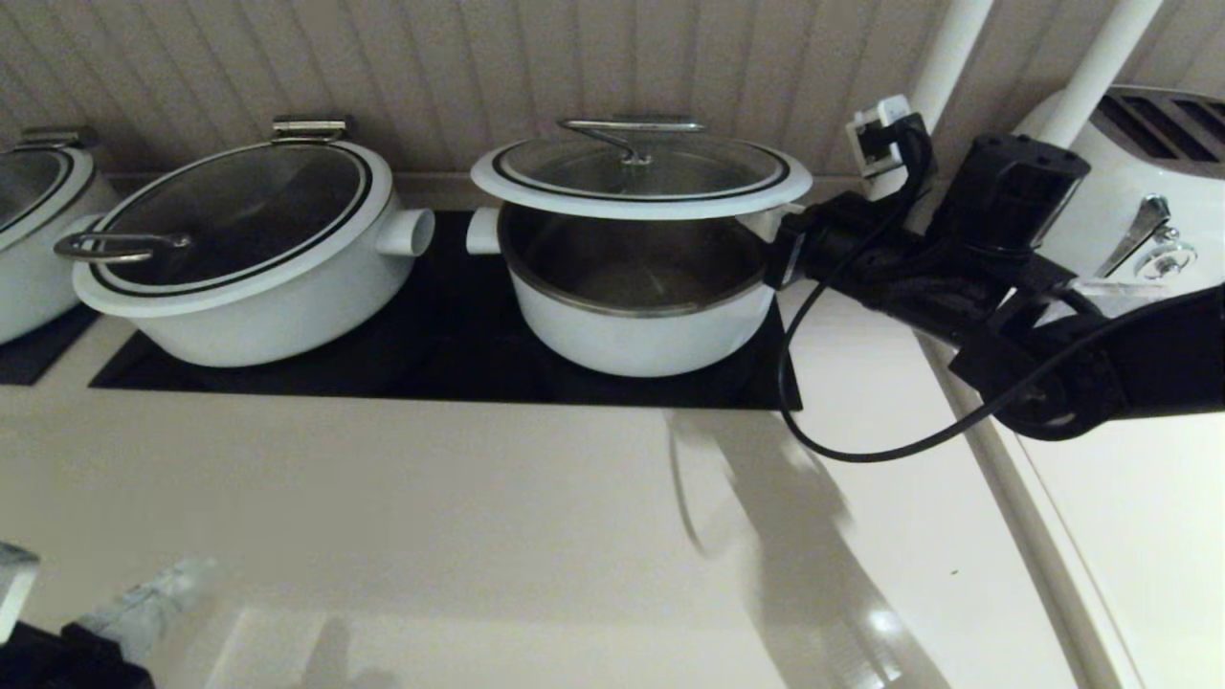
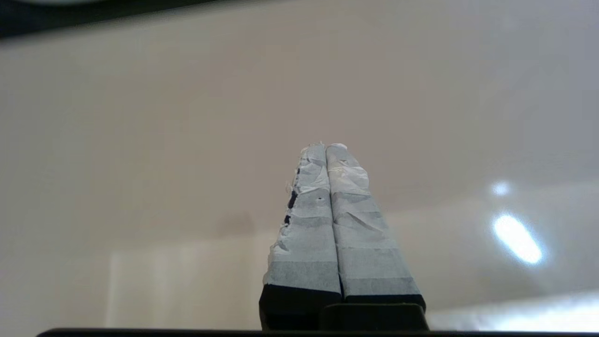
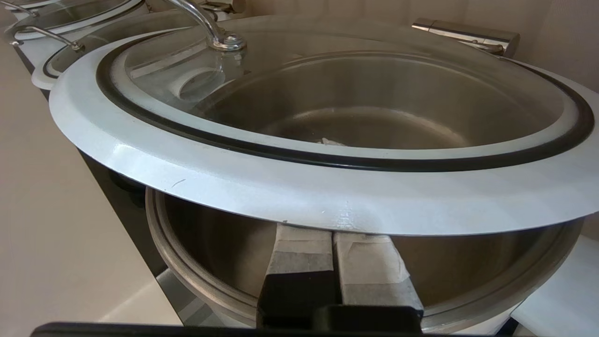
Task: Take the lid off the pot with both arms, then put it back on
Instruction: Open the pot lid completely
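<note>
Both right gripper (image 3: 333, 236) fingers sit pressed together beneath the lid (image 3: 262, 187).

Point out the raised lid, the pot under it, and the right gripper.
lid (image 1: 641, 196), head view, front of its white rim.
pot (image 1: 643, 335), head view, front of its white outer wall.
right gripper (image 3: 333, 234), right wrist view, wrapped fingertips together under the lid's rim.

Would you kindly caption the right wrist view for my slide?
Right gripper, fingers together, props the lid up from beneath, above the pot.
</note>
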Robot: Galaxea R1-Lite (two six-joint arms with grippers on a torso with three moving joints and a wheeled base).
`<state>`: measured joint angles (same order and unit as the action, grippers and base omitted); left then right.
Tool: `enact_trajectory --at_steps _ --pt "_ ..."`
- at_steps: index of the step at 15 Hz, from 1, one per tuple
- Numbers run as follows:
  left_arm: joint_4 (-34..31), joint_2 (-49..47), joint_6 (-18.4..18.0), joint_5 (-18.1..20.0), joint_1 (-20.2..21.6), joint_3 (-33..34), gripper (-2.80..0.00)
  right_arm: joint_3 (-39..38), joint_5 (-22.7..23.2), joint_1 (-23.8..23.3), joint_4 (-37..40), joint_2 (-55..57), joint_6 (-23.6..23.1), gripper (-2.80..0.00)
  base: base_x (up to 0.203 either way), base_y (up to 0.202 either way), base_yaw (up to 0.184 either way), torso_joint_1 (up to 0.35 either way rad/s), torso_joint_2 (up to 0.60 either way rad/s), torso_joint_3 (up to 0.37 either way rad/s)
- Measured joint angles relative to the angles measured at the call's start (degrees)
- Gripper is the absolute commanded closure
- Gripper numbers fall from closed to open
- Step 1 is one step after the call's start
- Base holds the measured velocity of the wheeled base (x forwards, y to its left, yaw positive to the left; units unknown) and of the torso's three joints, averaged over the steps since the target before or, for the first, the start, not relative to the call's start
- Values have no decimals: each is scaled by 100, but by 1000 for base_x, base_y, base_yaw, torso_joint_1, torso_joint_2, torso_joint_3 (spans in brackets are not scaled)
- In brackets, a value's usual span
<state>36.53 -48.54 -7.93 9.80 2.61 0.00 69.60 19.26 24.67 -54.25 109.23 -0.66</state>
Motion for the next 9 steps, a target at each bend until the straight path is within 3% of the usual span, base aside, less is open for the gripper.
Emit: enact_trajectory --at_steps 3,6,8,9 --pt "-1712 1587 138 -5 -30 -54 0 0 -2 2 -11 33 -2 0 0 0 0 0 0 0" --pt "-3419 3172 555 -120 -139 -247 0 13 -2 2 -7 45 -2 0 0 0 0 0 0 0" --pt "-4055 4004 705 -217 -188 -342 0 25 0 -1 -2 45 -1 0 0 0 0 0 0 0" --pt "-4206 4302 612 -293 -208 -368 0 28 -2 -1 0 45 0 0 0 0 0 0 0 0"
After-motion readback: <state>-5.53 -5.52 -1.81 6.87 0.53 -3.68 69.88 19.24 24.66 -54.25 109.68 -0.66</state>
